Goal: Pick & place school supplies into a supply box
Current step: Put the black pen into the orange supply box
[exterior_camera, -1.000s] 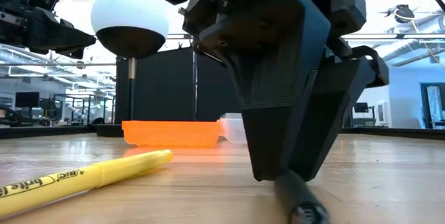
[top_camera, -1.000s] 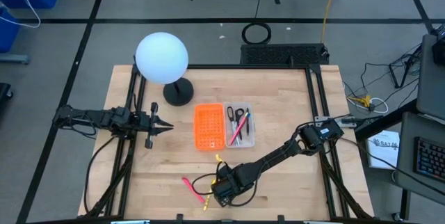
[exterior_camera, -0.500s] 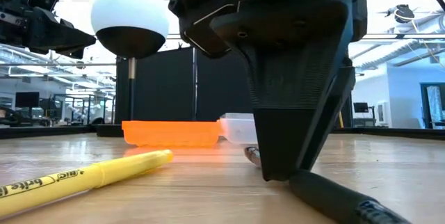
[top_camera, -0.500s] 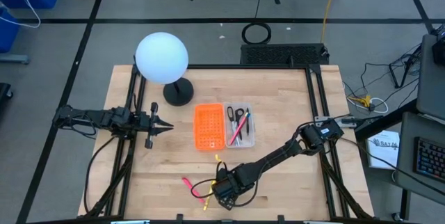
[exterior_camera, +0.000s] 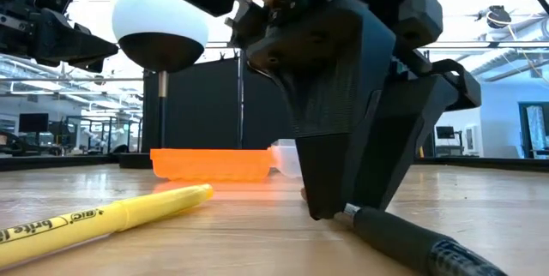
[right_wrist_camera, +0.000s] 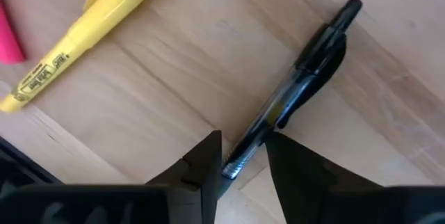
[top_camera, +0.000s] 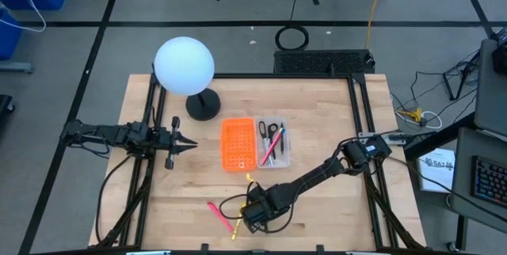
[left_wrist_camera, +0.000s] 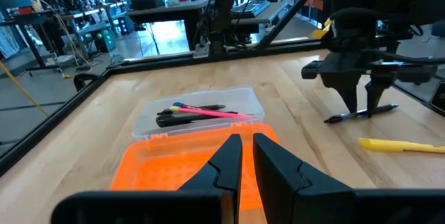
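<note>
Since a second ago: right gripper [top_camera: 247, 222] has shifted a little along the near edge of the surface [top_camera: 317, 112] and rotated about the black pen [right_wrist_camera: 295, 92]; in the low view that pen now runs out from under the tips toward the camera's right, where before it lay almost end-on. Left arm unchanged.

Black pen lies flat on the wood, near end between the right gripper's two fingers [right_wrist_camera: 201, 165]. Jaws part-closed, straddling the pen tip; can't tell if they actually pinch it, pen is not lifted. Low view shows the fingertips [exterior_camera: 330, 182] down at the wood with the pen [exterior_camera: 412, 237] right beside them.

Yellow highlighter [right_wrist_camera: 90, 40] lies just beside the pen, apart from it; a pink marker [top_camera: 219, 214] lies on its far side, near the front edge.

Supply box [top_camera: 273, 144], clear, sits mid-surface and holds the scissors [top_camera: 264, 128], a pink pen [left_wrist_camera: 215, 113] and dark pens. Orange tray [top_camera: 238, 144] touches its left side.

Left gripper [top_camera: 184, 144] hovers left of the trays, well apart from the supplies, jaws nearly together with a narrow gap, holding nothing.

White globe lamp [top_camera: 184, 66] stands at the back left.
</note>
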